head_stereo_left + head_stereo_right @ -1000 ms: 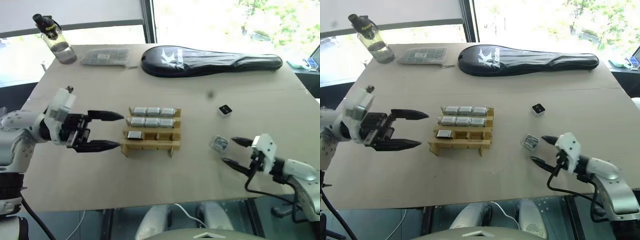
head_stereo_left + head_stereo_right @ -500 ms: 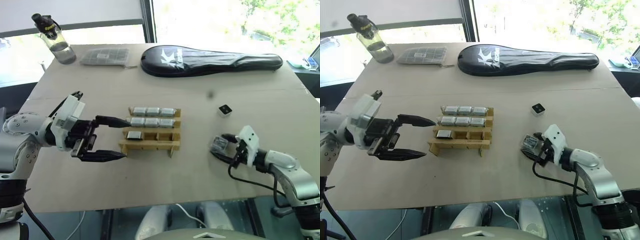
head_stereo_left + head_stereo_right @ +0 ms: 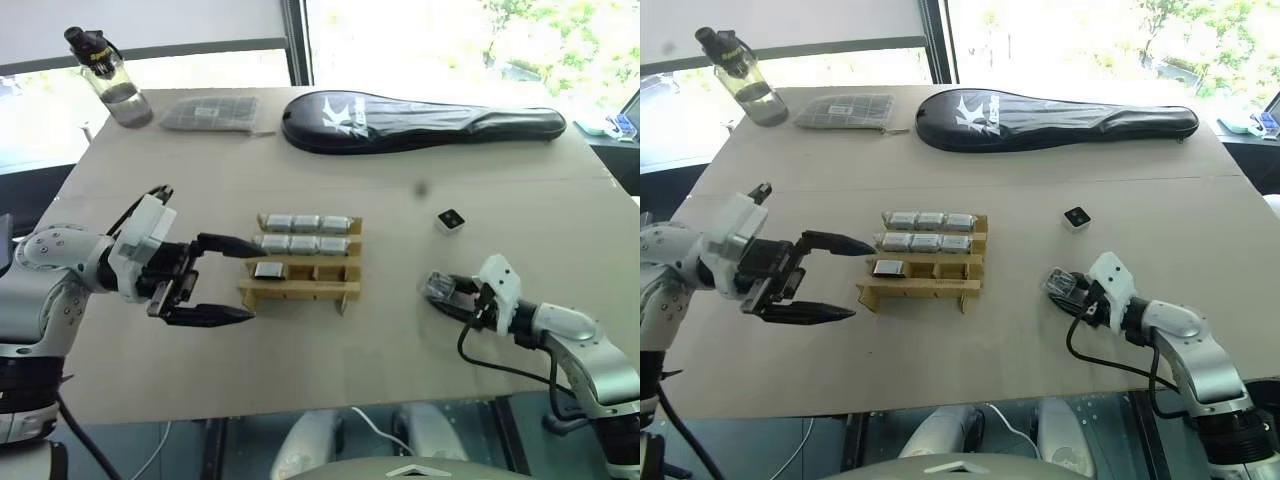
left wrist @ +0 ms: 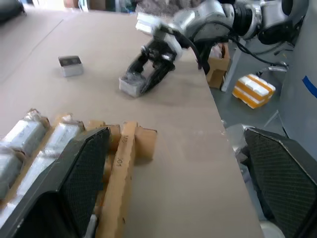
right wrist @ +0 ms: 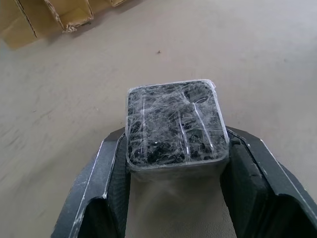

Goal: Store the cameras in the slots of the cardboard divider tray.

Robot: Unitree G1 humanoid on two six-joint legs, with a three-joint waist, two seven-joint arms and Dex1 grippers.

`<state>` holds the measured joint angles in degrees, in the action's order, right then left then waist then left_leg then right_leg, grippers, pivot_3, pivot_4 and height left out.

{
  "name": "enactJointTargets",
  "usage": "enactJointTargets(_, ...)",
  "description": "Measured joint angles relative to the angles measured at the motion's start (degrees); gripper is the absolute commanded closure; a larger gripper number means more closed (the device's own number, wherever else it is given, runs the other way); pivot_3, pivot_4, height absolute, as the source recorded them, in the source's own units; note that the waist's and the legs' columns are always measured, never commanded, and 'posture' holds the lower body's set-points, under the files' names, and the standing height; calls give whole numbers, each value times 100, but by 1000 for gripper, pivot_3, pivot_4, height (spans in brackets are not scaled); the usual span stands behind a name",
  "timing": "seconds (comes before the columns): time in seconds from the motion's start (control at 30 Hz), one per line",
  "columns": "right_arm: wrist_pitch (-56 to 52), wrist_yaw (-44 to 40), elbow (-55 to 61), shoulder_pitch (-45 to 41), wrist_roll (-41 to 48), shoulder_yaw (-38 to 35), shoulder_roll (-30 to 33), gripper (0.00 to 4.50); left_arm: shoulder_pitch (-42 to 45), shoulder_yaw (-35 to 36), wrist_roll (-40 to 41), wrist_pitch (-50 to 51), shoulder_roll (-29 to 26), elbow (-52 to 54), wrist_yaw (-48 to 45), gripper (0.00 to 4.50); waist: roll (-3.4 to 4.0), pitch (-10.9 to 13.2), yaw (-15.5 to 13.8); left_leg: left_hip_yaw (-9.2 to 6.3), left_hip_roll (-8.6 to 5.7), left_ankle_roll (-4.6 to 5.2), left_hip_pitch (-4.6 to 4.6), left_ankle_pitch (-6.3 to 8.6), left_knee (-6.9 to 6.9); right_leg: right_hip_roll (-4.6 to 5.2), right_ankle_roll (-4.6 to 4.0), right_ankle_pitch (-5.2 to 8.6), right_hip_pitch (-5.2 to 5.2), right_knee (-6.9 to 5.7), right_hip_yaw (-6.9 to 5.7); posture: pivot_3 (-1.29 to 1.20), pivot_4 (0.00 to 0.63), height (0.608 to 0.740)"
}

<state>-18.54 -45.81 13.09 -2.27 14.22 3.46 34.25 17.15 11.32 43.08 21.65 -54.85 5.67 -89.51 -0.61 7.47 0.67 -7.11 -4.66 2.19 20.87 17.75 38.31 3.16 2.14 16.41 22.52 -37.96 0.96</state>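
The right gripper (image 5: 176, 163) is clamping a plastic-wrapped camera (image 5: 173, 121) by its sides, down on the tabletop (image 3: 300, 340) well right of the cardboard divider tray (image 3: 300, 268). The left gripper (image 3: 232, 279) is hovering wide open, holding nothing, just beside the tray's left end. Seven slots are looking filled, with two free in the near row. Another camera (image 3: 449, 220) is waiting farther back. My call: lift straight, keep it level, and line it up over an open slot before lowering.
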Motion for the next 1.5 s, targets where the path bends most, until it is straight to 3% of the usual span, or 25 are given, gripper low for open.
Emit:
enactJointTargets(0.23, 1566, 328, 47, -1337, -1605, 777, 50, 2536, 856, -144, 220, 794, 1063, 59, 1543, 0, -3, -2, 44, 2, 0, -1, 0, -1, 1, -2, 1, 0, 7, -3, 1, 0, 150, 740)
enactJointTargets(0.47, 3218, 670, -319, -2700, -2962, 1488, -161, 2536, 1306, -873, -112, 1354, 1391, -189, 1991, 0, -8, -3, 52, 1, -7, -2, 6, -1, 4, -1, 1, -1, 15, -3, -2, 0, 150, 740)
enactJointTargets(0.73, 3837, 877, -237, -2868, -3588, 1842, -535, 2536, 1605, -916, -19, 1812, 1358, -420, 1802, 0, -8, -3, 77, -1, -7, -3, 6, -2, 6, -2, 1, -1, 15, -4, -2, 0, 150, 740)
enactJointTargets(1.13, 3934, 863, -232, -2965, -3791, 1941, -783, 2536, 1763, -963, -115, 1888, 1361, -658, 1549, 0, -8, -3, 178, -2, -7, -3, 5, -2, 6, -3, 1, -1, 17, -5, 0, 0, 150, 740)
enactJointTargets(1.23, 3940, 859, -232, -3010, -3809, 1945, -818, 2536, 1759, -969, -129, 1907, 1361, -663, 1479, 793, -8, -3, 177, -3, -7, -4, 5, -2, 6, -3, 1, -1, 17, -5, 0, 0, 150, 740)
enactJointTargets(1.43, 3926, 835, -233, -3019, -3823, 2016, -884, 2536, 1721, -972, -128, 1921, 1391, -639, 1461, 3675, -8, -3, 174, -5, -8, -3, 5, -2, 6, -3, 1, -1, 17, -5, 0, 0, 150, 740)
enactJointTargets(1.5, 3916, 822, -232, -3019, -3812, 2016, -889, 2536, 1721, -972, -136, 1916, 1390, -635, 1459, 3784, -8, -3, 174, -5, -8, -3, 5, -2, 6, -3, 1, -1, 17, -5, 1, 0, 150, 740)
